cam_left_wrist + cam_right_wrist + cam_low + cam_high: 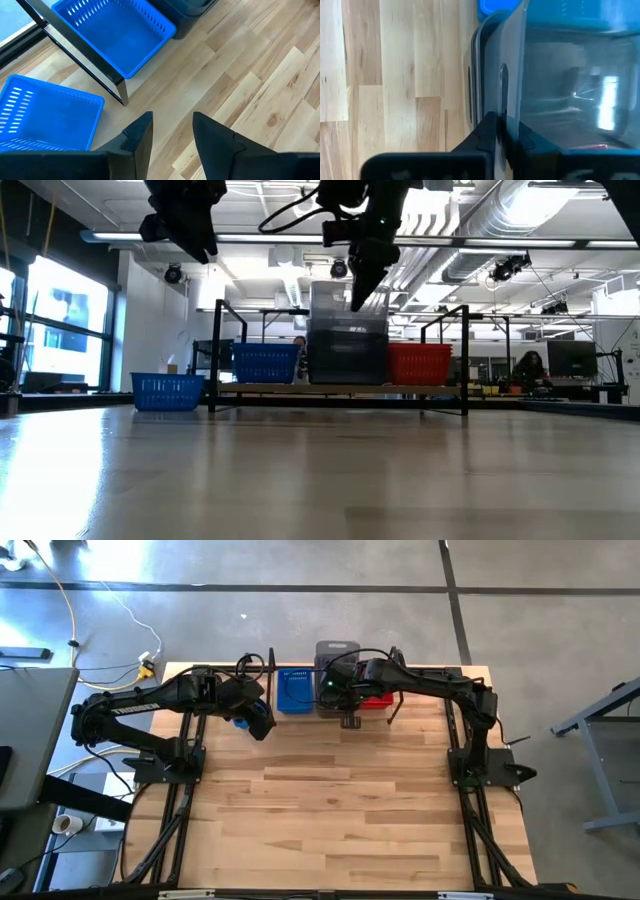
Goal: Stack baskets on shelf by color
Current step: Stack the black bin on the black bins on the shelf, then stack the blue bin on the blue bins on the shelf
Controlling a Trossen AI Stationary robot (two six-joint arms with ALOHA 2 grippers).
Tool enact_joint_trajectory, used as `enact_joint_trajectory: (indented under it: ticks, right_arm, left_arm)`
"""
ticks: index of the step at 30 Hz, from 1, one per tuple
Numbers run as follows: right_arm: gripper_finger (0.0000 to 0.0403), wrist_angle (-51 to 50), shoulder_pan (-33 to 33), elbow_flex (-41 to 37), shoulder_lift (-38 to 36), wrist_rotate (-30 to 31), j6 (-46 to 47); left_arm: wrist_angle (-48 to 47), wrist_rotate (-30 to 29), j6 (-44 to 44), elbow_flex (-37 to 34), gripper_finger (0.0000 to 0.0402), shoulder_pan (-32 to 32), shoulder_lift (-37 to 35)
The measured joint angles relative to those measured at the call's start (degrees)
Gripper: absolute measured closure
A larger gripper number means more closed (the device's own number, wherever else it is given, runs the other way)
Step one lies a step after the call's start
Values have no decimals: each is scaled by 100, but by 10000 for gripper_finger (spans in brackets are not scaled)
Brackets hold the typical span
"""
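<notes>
On the shelf (440,388) a blue basket (265,362) stands left, a grey stack (347,360) in the middle and a red basket (420,363) right. Another blue basket (167,391) rests on the table left of the shelf. My right gripper (505,120) is shut on the top grey basket (345,305) over the stack. My left gripper (172,117) is open and hangs high above the table, just right of the loose blue basket (45,115). My right gripper pinches the top grey basket's near wall (512,75) at its rim, one finger (487,135) outside and one finger (522,142) inside. It comes from above, pointing down. The basket sits over the grey stack; whether it rests in it or is lifted, I cannot tell.
The shelf's black rod uprights (85,65) stand between the loose blue basket and the blue basket on the shelf (115,35). The wide wooden tabletop (350,810) stretches toward the near edge in front of the shelf. A person sits far off in the room (528,368).
</notes>
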Motion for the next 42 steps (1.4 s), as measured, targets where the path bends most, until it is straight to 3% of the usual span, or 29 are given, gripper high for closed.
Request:
enact_joint_trajectory:
  ticks: [13,21,33,42]
  right_arm:
    - [306,160,-10,84,-2,204,-2]
    - [304,-43,-9,609,-11,212,61]
    - [304,-788,89,1559,-11,195,1139]
    - [304,-1261,281,2072,-11,309,1354]
  left_arm:
    - [-2,117,-2,0,273,0,0]
    - [-20,305,14,0,273,-2,0]
    - [-855,350,499,-42,273,-360,-3]
    - [-848,299,499,-1007,273,-525,-183]
